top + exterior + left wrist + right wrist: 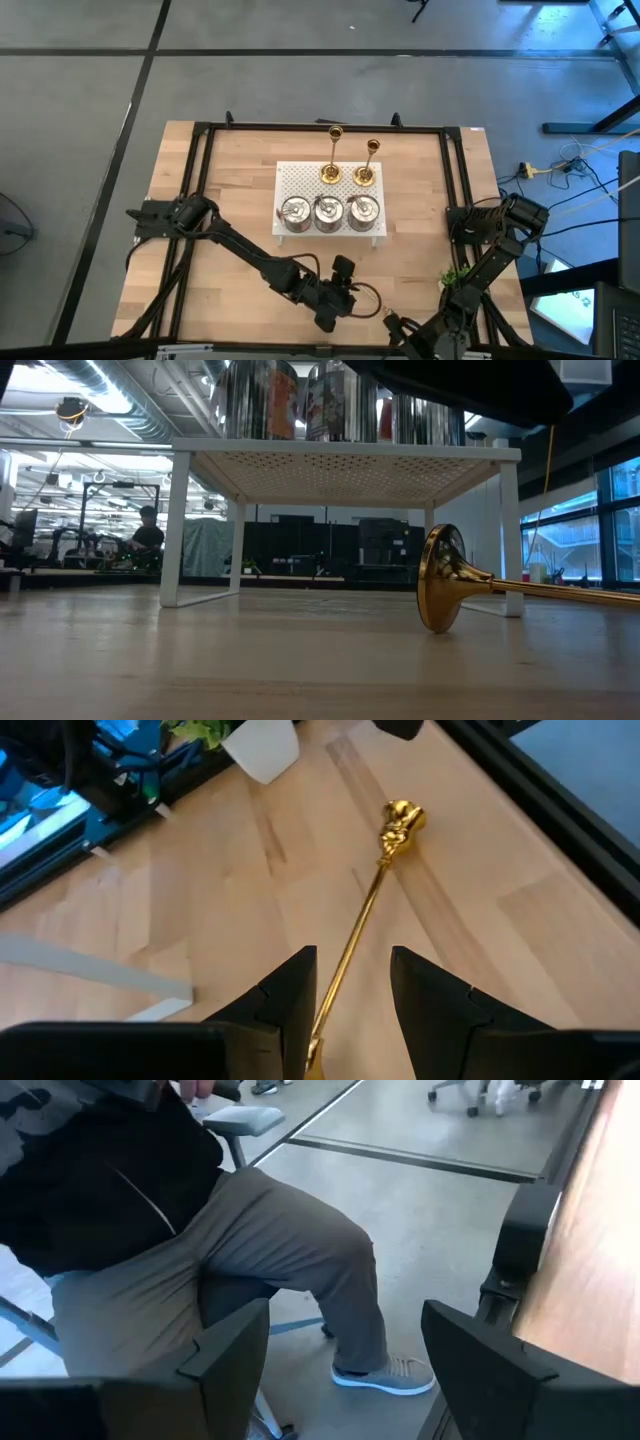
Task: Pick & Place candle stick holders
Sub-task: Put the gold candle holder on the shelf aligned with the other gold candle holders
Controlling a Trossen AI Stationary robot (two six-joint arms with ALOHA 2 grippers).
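Observation:
One gold candle stick holder (362, 915) lies on its side on the wood near the table's front edge. Its flared base (443, 578) faces the white stand, and its cup end (401, 824) points toward the right arm. My left gripper (352, 955) is open, with both fingers still well above the shaft. Two gold candlesticks (332, 172) (365, 175) stand upright on the back of the white perforated stand (290, 175). Three silver holders (328, 212) stand in a row along its front. My right gripper (345, 1330) is open at the front right, holds nothing, and points out past the table's edge. My left gripper comes at the lying candlestick along its shaft, slanting down. The shaft (325, 1010) lies well below both fingertips (296, 982). Neither finger touches it. The whole candlestick rests on the table.
A small green plant in a white pot (262, 745) (456, 274) stands near the right arm. A black frame (200, 200) runs round the tabletop. Beyond the table's edge a person sits on a chair (200, 1240). Bare wood lies left and right of the stand.

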